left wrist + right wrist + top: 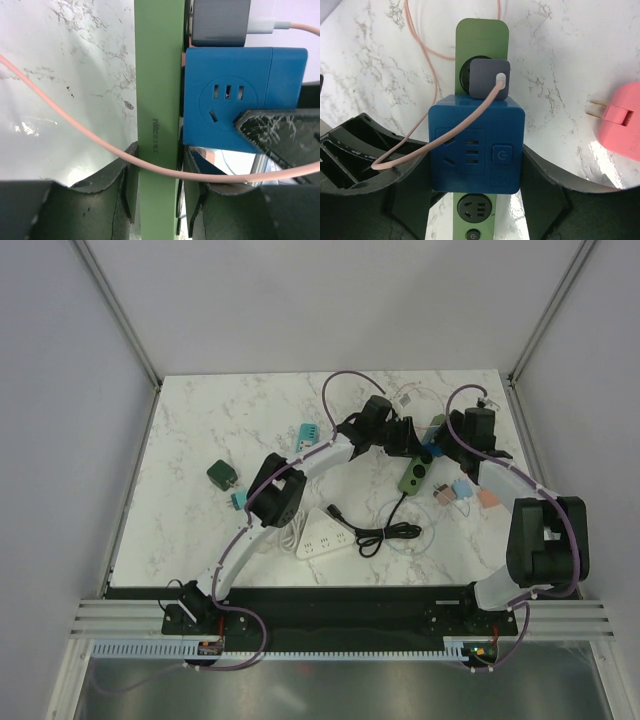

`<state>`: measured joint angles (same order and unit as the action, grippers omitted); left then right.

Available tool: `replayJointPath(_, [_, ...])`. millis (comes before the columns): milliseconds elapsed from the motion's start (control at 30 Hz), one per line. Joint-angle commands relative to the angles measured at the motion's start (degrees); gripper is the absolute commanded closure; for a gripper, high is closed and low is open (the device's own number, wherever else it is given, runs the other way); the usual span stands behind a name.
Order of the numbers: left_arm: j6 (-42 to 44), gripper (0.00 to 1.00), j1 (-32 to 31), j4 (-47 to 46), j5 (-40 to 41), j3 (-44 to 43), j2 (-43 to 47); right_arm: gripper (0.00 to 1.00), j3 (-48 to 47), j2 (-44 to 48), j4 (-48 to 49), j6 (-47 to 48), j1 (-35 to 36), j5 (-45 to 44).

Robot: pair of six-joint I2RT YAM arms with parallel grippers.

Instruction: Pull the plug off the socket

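A green power strip (413,476) is held up off the marble table, with a blue cube plug (428,453) seated in its socket. My left gripper (157,170) is shut on the strip (157,100), one finger on its socket face, the other on its underside. My right gripper (476,165) is shut on the blue cube plug (476,150), fingers against its left and right faces. In the left wrist view the blue plug (235,95) still sits against the strip. A grey charger (490,78) with a pink cable (427,75) is plugged in just beyond the cube.
A pink plug (620,120) lies right of the strip. A white power strip (325,537) and a coiled black cable (385,533) lie in front. A dark green adapter (222,475) and a teal strip (306,433) lie to the left.
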<state>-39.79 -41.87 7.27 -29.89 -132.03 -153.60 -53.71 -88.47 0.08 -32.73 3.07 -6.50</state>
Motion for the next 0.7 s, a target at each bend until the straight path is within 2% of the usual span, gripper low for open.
replayJointPath(0, [2.97, 0.98, 1.26, 3.54, 10.38, -0.69, -2.49, 1.0, 0.8, 3.13, 7.92, -4.53, -5.26, 22.01])
replayJointPath(100, [3.05, 0.98, 1.35, 3.54, 10.03, -0.78, -2.58, 1.0, 2.21, 2.95, 11.43, -5.5, -6.15, 27.84])
replayJointPath(200, [3.05, 0.98, 1.35, 3.54, 9.85, -0.95, -2.76, 1.0, 2.74, 2.51, 11.09, -4.11, -6.5, 28.48])
replayJointPath(267, [3.05, 0.98, 1.35, 3.54, 9.85, -0.95, -2.76, 1.0, 2.3, 3.47, 7.6, -2.44, -6.24, 24.37])
replayJointPath(333, [3.14, 0.98, 1.35, 3.54, 9.94, -0.95, -2.76, 1.0, 0.03, 5.4, 2.24, 3.88, -3.7, 15.43])
replayJointPath(367, [3.05, 0.98, 1.35, 3.63, 10.03, -0.95, -2.67, 1.0, -0.86, 6.02, -2.84, 6.43, -1.51, 3.2])
replayJointPath(400, [3.05, 0.98, 1.35, 3.54, 9.94, -0.95, -2.76, 1.0, -1.56, 6.46, -4.28, 9.32, 1.64, -1.1])
replayJointPath(467, [3.14, 0.98, 1.26, 3.54, 9.94, -0.95, -2.76, 1.0, -1.48, 7.52, -4.91, 9.88, 2.29, -5.6])
replayJointPath(567, [3.05, 0.98, 1.35, 3.54, 10.03, -0.95, -2.76, 1.0, -1.48, 8.05, -5.87, 11.28, 2.64, -8.78])
replayJointPath(667, [3.05, 0.98, 1.26, 3.54, 10.03, -0.95, -2.76, 1.0, -0.52, 7.78, -2.65, 8.5, -1.55, 0.22])
